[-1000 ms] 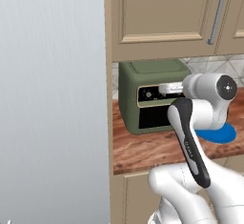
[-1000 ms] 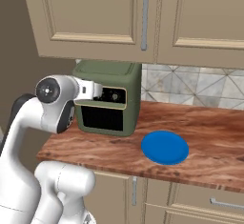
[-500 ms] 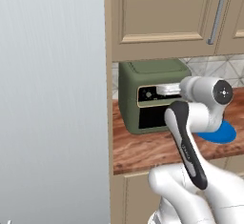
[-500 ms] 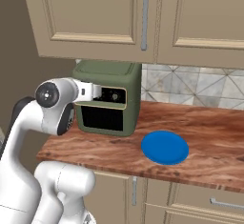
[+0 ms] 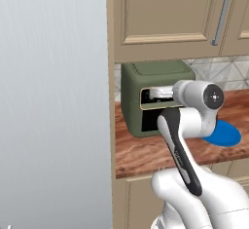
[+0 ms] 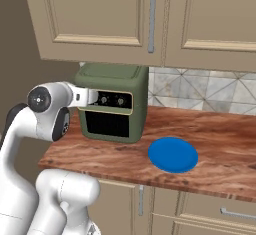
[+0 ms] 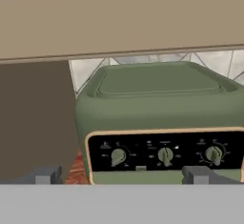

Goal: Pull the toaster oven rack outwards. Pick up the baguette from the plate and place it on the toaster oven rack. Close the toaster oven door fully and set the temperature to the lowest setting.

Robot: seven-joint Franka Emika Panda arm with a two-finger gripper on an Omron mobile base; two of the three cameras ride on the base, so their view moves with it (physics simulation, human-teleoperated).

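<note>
You're parked in a home kitchen, pretty standard setup. Beige panelled wall cabinets (image 6: 100,19) with slim metal bar handles (image 6: 152,16) hang over a reddish wood-grain worktop (image 6: 210,139), and there are matching base cabinets (image 6: 200,214) with the same handles underneath. The backsplash (image 6: 200,91) is grey tile in a diamond pattern. An olive-green toaster oven (image 6: 112,101) with three knobs sits on the worktop, with a blue plate (image 6: 173,154) just beside it. The big brushed-steel slab (image 5: 53,101) on your left looks like a fridge side.
</note>
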